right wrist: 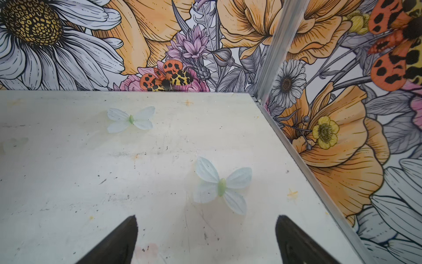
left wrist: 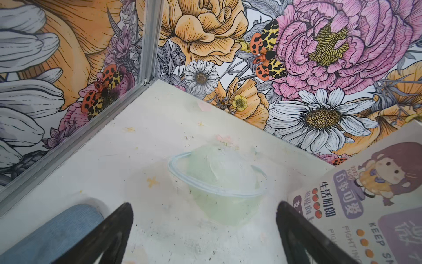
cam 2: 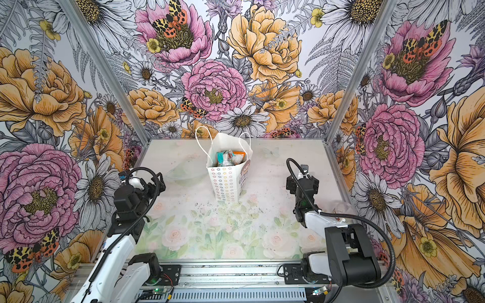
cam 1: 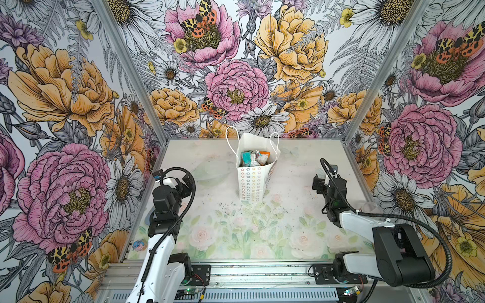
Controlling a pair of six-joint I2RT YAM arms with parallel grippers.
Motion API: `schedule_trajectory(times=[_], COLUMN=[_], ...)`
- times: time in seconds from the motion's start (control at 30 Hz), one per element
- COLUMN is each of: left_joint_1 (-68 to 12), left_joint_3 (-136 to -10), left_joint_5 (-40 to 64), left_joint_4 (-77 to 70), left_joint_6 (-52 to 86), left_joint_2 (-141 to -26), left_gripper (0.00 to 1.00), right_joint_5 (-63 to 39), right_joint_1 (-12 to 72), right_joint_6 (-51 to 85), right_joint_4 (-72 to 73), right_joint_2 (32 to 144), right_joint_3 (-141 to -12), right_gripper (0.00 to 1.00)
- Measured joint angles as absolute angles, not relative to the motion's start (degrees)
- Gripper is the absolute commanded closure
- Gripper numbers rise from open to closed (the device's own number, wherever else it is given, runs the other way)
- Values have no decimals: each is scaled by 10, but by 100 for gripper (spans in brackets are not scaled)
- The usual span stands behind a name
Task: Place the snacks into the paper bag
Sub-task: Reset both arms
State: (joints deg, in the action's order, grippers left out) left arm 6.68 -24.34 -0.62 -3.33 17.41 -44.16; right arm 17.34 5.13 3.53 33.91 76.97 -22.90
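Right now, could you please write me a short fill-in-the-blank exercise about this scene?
1. All the snacks in view lie ___ the paper bag.
2. The paper bag stands ___ on the table, its mouth facing up.
3. The left gripper and the right gripper hold nothing, and both have their jaws ___.

Missing words: inside; upright; open

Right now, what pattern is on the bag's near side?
Pastel flower rings in rows on the bag, best in a top view.

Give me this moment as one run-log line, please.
paper bag: upright, mid-table | snacks: inside paper bag | left gripper: open, empty | right gripper: open, empty
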Motion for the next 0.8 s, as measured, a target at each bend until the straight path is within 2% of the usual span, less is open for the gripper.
schedule_trajectory(times=[0.23, 0.47, 0.8], left_joint_1=[72, 72, 74], left_joint_3=[-207, -146, -142], left_joint_5=[-11, -20, -30], left_joint_4=[-134, -246, -345], left_joint_6=[128, 101, 75], left_joint_2=[-466, -509, -612], left_gripper=[1, 1, 1], right_joint_5=[158, 145, 141], right_joint_1=[27, -2, -2], right_joint_6=[36, 51, 51], right_joint_4=[402, 469, 492], right_joint_2=[859, 872, 875], right_joint_3=[-231, -219, -219], right_gripper=[4, 3, 3])
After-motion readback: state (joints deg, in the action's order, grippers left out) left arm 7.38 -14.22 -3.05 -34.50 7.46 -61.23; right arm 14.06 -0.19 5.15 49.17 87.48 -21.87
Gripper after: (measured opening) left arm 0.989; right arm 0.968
